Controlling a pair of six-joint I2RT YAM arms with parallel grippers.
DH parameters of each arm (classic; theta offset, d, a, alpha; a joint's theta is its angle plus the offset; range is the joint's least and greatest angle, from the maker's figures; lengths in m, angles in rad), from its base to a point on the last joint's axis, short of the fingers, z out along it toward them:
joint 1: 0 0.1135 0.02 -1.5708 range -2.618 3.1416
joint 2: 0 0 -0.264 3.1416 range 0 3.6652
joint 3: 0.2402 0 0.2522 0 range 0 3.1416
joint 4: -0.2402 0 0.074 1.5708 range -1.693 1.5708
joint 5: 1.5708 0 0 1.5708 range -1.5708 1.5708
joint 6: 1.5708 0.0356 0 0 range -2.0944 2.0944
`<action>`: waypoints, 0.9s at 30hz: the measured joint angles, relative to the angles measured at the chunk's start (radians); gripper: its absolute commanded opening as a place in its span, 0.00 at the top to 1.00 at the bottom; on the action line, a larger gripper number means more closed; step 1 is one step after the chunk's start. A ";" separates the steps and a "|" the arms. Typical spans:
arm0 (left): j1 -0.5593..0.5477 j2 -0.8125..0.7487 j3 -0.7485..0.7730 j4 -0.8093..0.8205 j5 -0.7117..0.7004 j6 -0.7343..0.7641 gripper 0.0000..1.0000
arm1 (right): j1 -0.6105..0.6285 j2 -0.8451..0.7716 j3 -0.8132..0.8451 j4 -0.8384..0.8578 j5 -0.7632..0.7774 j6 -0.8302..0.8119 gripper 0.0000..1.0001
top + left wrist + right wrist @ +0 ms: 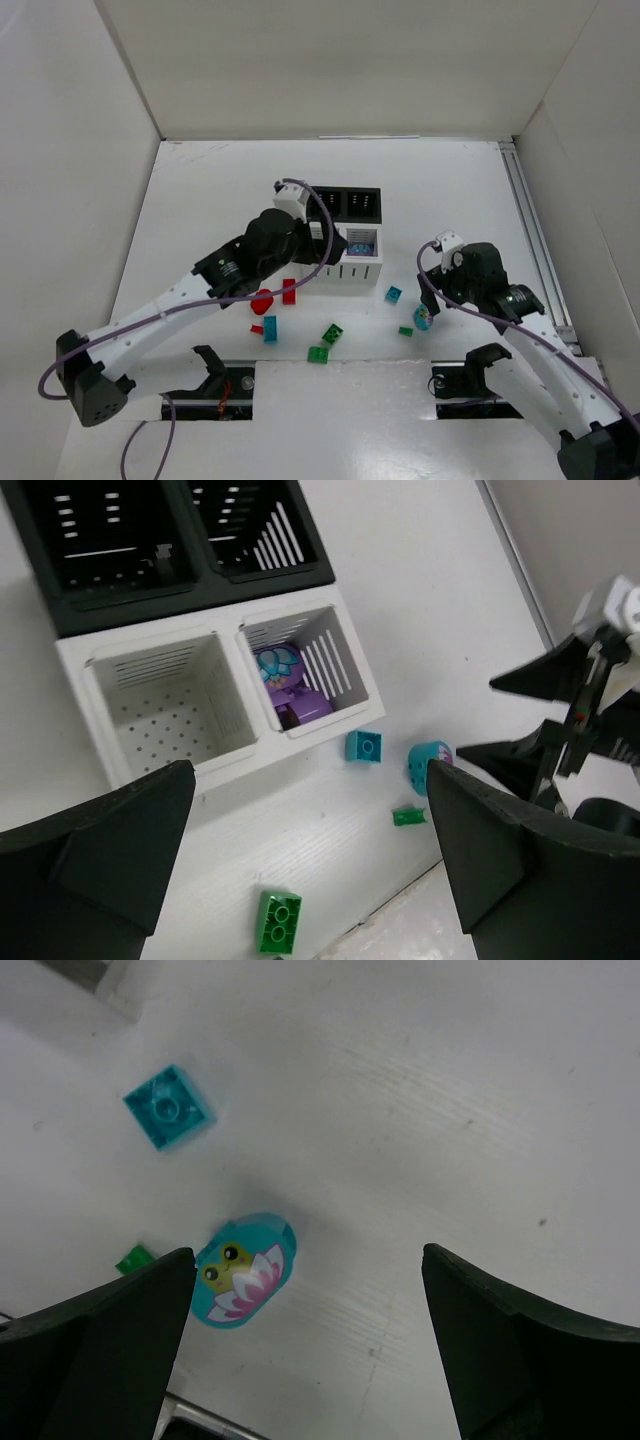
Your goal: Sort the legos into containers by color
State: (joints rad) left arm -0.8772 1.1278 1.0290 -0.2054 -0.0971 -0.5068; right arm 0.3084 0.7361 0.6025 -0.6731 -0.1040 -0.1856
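Observation:
The containers stand mid-table: a black pair behind a white slatted pair. In the left wrist view the left white bin is empty and the right white bin holds purple pieces. My left gripper is open and empty above the white bins' front. My right gripper is open and empty, hovering over a teal oval that lies on the table by its left finger. Loose legos: a red heart, a red brick, teal bricks, green bricks.
A small green piece and a small red piece lie among the legos. White walls close in the table on three sides. A metal rail runs along the right edge. Black fixtures sit at the near edge.

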 measured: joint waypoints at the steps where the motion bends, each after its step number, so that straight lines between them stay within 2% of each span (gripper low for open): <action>1: 0.000 -0.049 -0.038 0.002 -0.027 -0.020 0.00 | 0.007 -0.012 -0.029 0.001 -0.006 0.026 0.01; 3: 0.000 -0.113 -0.092 -0.001 -0.061 -0.050 0.00 | 0.029 -0.029 -0.086 0.016 -0.011 0.085 0.01; 7: 0.000 -0.196 -0.185 -0.024 -0.111 -0.117 0.00 | 0.092 -0.021 -0.169 0.084 0.005 0.202 0.08; 12: 0.000 -0.230 -0.248 -0.047 -0.147 -0.173 0.00 | 0.172 0.054 -0.194 0.170 0.053 0.320 0.21; 15: 0.000 -0.232 -0.258 -0.055 -0.161 -0.191 0.00 | 0.212 0.109 -0.194 0.209 0.082 0.377 0.25; 20: 0.000 -0.254 -0.274 -0.053 -0.174 -0.207 0.00 | 0.261 0.171 -0.198 0.208 0.150 0.481 0.26; 25: 0.000 -0.280 -0.296 -0.045 -0.172 -0.211 0.00 | 0.317 0.135 -0.227 0.210 0.217 0.600 0.26; 27: 0.000 -0.286 -0.302 -0.046 -0.172 -0.210 0.00 | 0.331 0.109 -0.241 0.209 0.236 0.643 0.33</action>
State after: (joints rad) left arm -0.8772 0.8421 0.7269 -0.2512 -0.2691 -0.7170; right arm 0.6395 0.8452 0.3618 -0.4644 0.1318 0.4572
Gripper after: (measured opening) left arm 0.997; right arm 0.704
